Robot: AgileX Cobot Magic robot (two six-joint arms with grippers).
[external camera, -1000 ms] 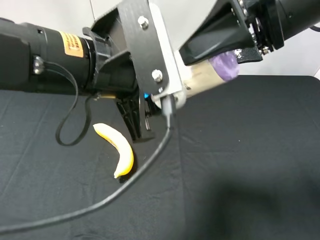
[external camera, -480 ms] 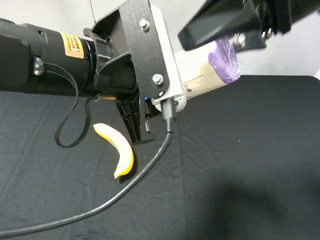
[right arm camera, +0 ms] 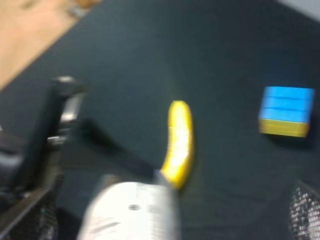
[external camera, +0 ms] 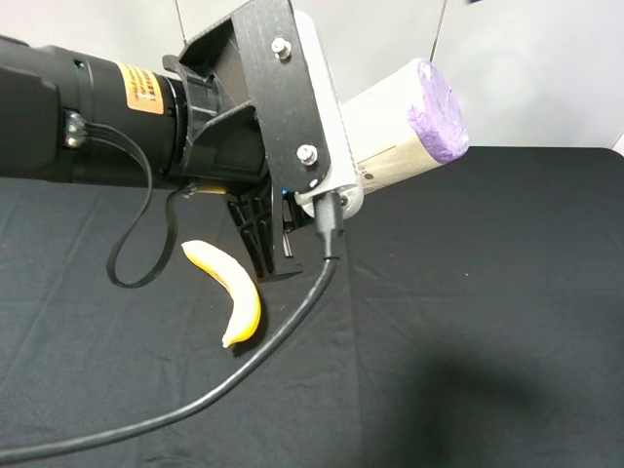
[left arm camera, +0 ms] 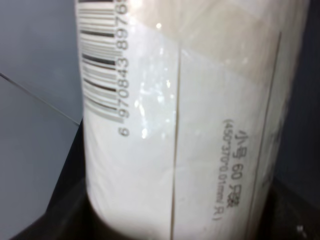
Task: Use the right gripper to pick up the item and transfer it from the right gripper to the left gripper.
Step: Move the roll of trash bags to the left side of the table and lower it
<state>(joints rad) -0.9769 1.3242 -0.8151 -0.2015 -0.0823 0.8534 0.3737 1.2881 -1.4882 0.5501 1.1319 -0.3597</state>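
Nearest the high camera, the left gripper [external camera: 292, 146] is seen on its orange-labelled arm, with a black cable [external camera: 292, 322] trailing from its grey bracket. It is clamped on the item [external camera: 409, 122], whose label fills the left wrist view. The item is held in the air, well above the black cloth [external camera: 487, 341]. Its long axis runs up and away from the left gripper toward the right arm's side, with the purple end left free. Below, a banana [external camera: 229, 292] is lying on the cloth, and a puzzle cube [right arm camera: 286, 111] is seen farther off. The right gripper [right arm camera: 165, 215] is absent from the high view. In its own view its fingers [right arm camera: 25, 215] are spread wide and clear of the item, so the handover is judged complete.
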